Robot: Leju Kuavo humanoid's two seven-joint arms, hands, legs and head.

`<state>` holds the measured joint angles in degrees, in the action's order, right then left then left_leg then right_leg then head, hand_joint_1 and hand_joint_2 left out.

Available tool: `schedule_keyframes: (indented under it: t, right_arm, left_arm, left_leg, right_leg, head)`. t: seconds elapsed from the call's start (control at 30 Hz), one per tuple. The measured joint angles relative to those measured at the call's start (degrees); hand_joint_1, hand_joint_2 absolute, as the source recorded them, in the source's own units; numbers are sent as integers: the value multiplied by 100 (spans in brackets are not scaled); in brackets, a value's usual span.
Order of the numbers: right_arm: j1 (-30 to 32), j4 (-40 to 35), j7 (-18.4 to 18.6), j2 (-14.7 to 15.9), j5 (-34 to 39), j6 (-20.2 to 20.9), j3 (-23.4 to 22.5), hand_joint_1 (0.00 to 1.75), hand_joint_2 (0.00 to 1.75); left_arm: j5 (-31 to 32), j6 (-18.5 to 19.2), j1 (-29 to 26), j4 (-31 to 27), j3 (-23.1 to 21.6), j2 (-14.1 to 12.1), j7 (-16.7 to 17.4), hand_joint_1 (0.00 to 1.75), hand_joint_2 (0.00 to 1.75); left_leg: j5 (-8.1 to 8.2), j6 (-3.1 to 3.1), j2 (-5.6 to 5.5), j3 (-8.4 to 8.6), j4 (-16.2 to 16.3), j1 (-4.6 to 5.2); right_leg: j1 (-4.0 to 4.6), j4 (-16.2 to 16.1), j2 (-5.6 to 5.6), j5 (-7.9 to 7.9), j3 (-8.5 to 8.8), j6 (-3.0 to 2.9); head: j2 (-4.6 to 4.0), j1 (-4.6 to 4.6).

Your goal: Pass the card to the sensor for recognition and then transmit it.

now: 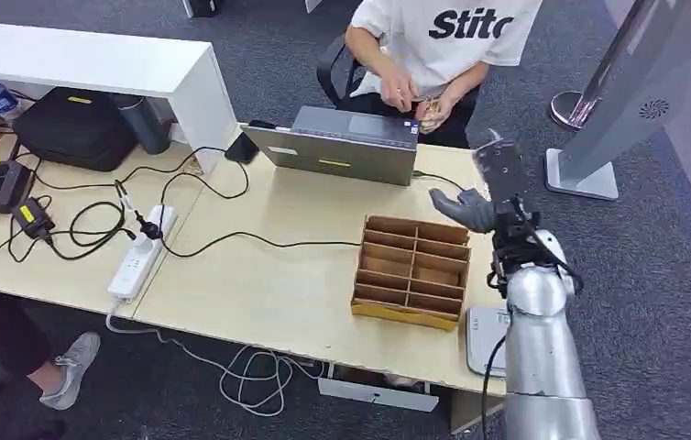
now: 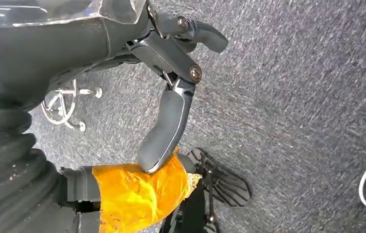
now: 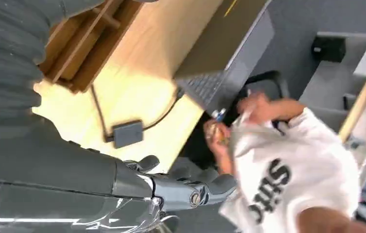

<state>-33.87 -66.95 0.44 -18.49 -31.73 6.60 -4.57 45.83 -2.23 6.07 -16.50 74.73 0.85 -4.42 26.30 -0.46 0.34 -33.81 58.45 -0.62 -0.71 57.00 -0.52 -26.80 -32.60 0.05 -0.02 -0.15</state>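
- One right hand (image 1: 484,197) stood raised over the far right part of the table (image 1: 259,284), beyond the divider tray; its fingers (image 3: 210,187) were spread and held nothing, the thumb jutting toward the laptop.
- One left hand (image 2: 171,63) hung over grey carpet (image 2: 297,97); its fingers (image 2: 164,131) were parted and loosely bent, gripping nothing.
- One person in a white printed shirt (image 1: 443,32) sat at the far side of the table, both hands together just behind the laptop, holding small items; whether a card was among them could not be told.
- One flat white pad, apparently the sensor (image 1: 484,335), lay at the near right table edge, partly under the silver forearm.
- One brown divider tray (image 1: 412,269) with several slots stood on the table just left of the right arm.
- One grey laptop (image 1: 346,142), lid up, faced the person; one small dark adapter (image 3: 127,133) lay on the table on a cable by it.
- One white power strip (image 1: 140,252) lay on the left table part among black cables.
- One black bag (image 1: 71,128) sat under a white shelf (image 1: 94,60) at the far left.
- One light wooden table surface, two joined tops; grey carpet all round; one grey stand base (image 1: 585,174) on the floor at right.
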Motion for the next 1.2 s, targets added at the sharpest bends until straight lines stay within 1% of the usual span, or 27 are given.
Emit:
schedule_keyframes:
  t: [0.07,0.1,0.13,0.2,0.23,0.33,0.4,0.47,0.57,0.7,0.77,0.97,1.0,1.07,1.13,1.17,1.2]
  right_arm:
    - [-1,57,-4,26,37,2,-170,0,175]
    - [2,83,-2,46,134,-7,-260,0,175]
    - [32,111,-4,107,367,-48,-446,0,175]
    - [165,133,-50,149,880,-79,-987,0,175]
    - [248,166,-141,211,1250,-1,-1329,0,175]
    - [481,373,-535,415,2330,363,-2258,0,175]
    - [597,601,-730,564,2927,577,-2811,0,175]
    - [738,843,-822,725,3286,682,-3305,0,175]
    - [917,1225,-891,944,3739,815,-3878,0,175]
    - [1176,1878,-1104,1253,4208,1006,-4487,0,175]
    - [1333,2191,-1208,1388,4297,1119,-4744,0,175]
    - [1450,2729,-1259,1589,4338,1132,-5057,0,175]
    - [1471,2835,-1246,1622,4470,1156,-5123,0,175]
    - [1588,3168,-1182,1685,4930,1365,-5338,0,175]
    - [1880,3609,-1178,1748,5498,1747,-5681,0,175]
    - [2076,3802,-1207,1768,5523,1759,-5845,0,175]
    - [2286,4011,-1261,1768,5288,1544,-5938,0,175]
  left_arm:
    - [-2,0,5,0,0,-15,0,0,175]
    - [-2,0,12,2,0,-22,0,0,175]
    - [-4,0,16,9,0,-26,0,0,175]
    - [-18,-9,5,24,0,-37,0,0,175]
    - [-28,-9,-1,33,0,-44,0,0,175]
    - [-66,-17,-19,46,0,-70,2,0,175]
    - [-87,-24,-24,46,4,-87,2,0,175]
    - [-109,-26,-16,46,4,-92,2,0,175]
    - [-133,-28,-29,46,7,-100,2,0,175]
    - [-157,-35,-25,46,9,-111,4,0,175]
    - [-157,-39,-32,46,11,-114,9,0,175]
    - [-168,-46,-19,48,13,-122,11,0,175]
    - [-179,-57,-19,48,13,-122,20,0,175]
    - [-192,-70,-22,48,13,-120,33,0,175]
    - [-205,-77,-24,48,13,-120,44,0,175]
    - [-210,-79,-28,48,13,-120,48,0,175]
    - [-230,-90,-35,48,15,-120,63,0,175]
  left_leg:
    - [2,2,5,4,1,0]
    - [3,1,4,6,3,-1]
    - [3,1,0,5,3,-1]
    - [6,4,-21,5,3,-2]
    - [6,4,-28,2,3,-2]
    - [6,5,-35,-9,4,2]
    - [13,13,-24,-7,5,3]
    - [15,15,-28,-9,7,5]
    - [18,20,-26,-9,8,4]
    - [22,19,-29,-9,8,3]
    - [22,19,-30,-13,8,3]
    - [25,19,-11,-3,8,2]
    - [25,19,-13,-3,8,1]
    - [26,20,-21,1,8,-1]
    - [34,26,-36,4,8,0]
    - [38,31,-51,5,8,0]
    - [41,32,-60,4,8,0]
  right_leg:
    - [0,-1,4,0,-4,0]
    - [0,-3,5,-1,-9,0]
    - [0,-3,1,-1,-7,0]
    - [1,-4,-23,-7,4,5]
    - [1,-4,-31,-8,4,4]
    - [1,-6,-37,-8,2,5]
    - [1,-8,-27,-7,2,6]
    - [1,-11,-30,-7,2,7]
    - [0,-11,-29,-7,0,7]
    - [0,-11,-30,-14,1,16]
    - [0,-10,-33,-17,2,19]
    - [0,-9,-13,-17,-2,19]
    - [0,-9,-16,-18,0,19]
    - [1,-11,-28,-26,8,18]
    - [3,-12,-48,-38,21,19]
    - [4,-12,-61,-49,29,26]
    - [4,-10,-71,-52,33,23]
  head:
    - [0,0]
    - [0,-2]
    - [0,-2]
    - [0,-2]
    - [0,0]
    - [0,2]
    - [0,0]
    - [0,2]
    - [0,0]
    - [0,-2]
    - [0,2]
    - [0,-2]
    - [0,-2]
    - [0,2]
    - [0,-9]
    - [-2,4]
    - [0,-4]
